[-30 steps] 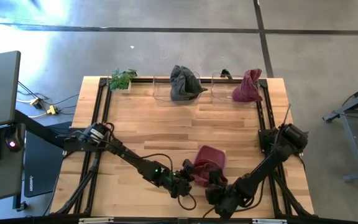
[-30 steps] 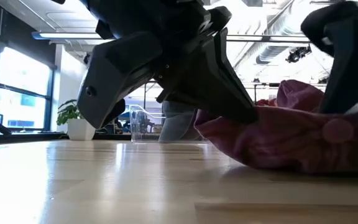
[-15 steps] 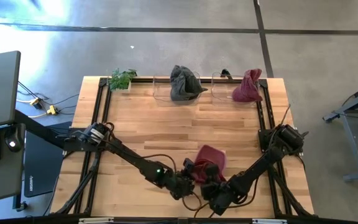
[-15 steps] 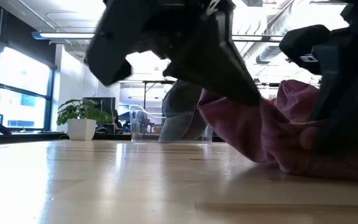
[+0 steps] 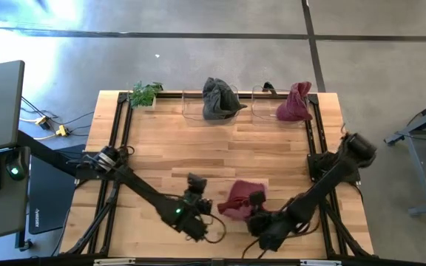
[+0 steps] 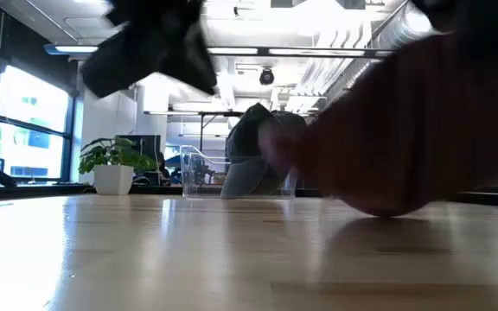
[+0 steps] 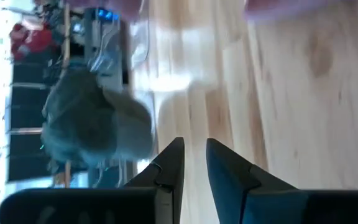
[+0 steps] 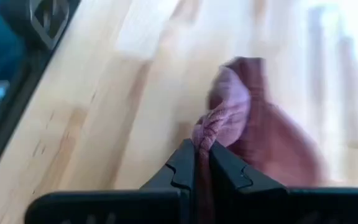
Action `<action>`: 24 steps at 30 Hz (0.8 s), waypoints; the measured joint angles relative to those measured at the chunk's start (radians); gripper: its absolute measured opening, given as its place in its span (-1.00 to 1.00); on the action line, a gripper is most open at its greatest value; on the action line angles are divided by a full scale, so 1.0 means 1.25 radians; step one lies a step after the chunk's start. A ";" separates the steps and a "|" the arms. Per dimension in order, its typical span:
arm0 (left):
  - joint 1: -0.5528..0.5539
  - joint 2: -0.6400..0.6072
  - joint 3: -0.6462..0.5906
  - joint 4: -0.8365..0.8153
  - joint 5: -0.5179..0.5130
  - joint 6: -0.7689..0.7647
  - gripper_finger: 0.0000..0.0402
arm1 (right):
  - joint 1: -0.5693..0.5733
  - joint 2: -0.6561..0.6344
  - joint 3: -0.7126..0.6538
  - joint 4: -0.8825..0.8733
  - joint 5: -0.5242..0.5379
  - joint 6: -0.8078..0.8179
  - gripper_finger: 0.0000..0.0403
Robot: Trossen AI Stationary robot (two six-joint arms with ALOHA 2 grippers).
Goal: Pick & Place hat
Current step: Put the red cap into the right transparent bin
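A maroon hat (image 5: 235, 199) is bunched up near the table's front edge, and it fills the right of the low view as a blurred mass (image 6: 405, 130). My right gripper (image 5: 256, 199) is at the hat's right side, shut on it. My left gripper (image 5: 196, 182) is to the left of the hat and apart from it. It points toward the far edge, its fingers (image 7: 194, 144) a narrow gap apart with nothing between them. My right gripper pinches a gathered fold at the maroon hat's edge (image 8: 205, 132) between its two fingers. The rest of the hat hangs bunched beyond the fingertips. Its lowest part (image 6: 387, 210) is at or just above the tabletop; I cannot tell whether it touches.
At the far edge stand two clear containers, one holding a grey hat (image 5: 219, 99) and one holding another maroon hat (image 5: 294, 105). A small potted plant (image 5: 145, 94) is at the far left corner. Bare wood (image 5: 198, 151) lies between them and the arms.
My left gripper has drawn away from the maroon hat toward the table's left edge and has risen. My right gripper has risen with the hat. The hat has changed shape and shifted a little to the left.
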State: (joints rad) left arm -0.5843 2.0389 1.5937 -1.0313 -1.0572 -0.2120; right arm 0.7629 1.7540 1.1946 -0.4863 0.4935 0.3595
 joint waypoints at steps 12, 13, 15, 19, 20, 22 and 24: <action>-0.036 -0.020 -0.120 -0.053 -0.043 -0.198 -0.75 | -0.144 -0.423 0.000 -0.246 0.213 0.106 -0.91; -0.036 -0.020 -0.125 -0.052 -0.038 -0.204 -0.75 | -0.166 -0.456 0.000 -0.258 0.239 0.109 -0.91; -0.035 -0.020 -0.128 -0.053 -0.039 -0.211 -0.75 | -0.210 -0.524 0.000 -0.264 0.297 0.106 -0.91; -0.036 -0.020 -0.130 -0.047 -0.040 -0.212 -0.75 | -0.307 -0.631 0.001 -0.265 0.383 0.036 -0.91; -0.036 -0.020 -0.129 -0.045 -0.042 -0.212 -0.75 | -0.335 -0.652 0.001 -0.265 0.396 0.020 -0.91; -0.036 -0.020 -0.129 -0.045 -0.042 -0.212 -0.75 | -0.395 -0.682 0.001 -0.265 0.406 -0.017 -0.91; -0.035 -0.020 -0.129 -0.042 -0.043 -0.212 -0.75 | -0.458 -0.699 0.001 -0.263 0.404 -0.062 -0.91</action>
State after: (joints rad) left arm -0.6285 2.0144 1.4319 -1.0841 -1.1103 -0.4771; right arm 0.1903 0.8805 1.1954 -0.8149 0.9984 0.2819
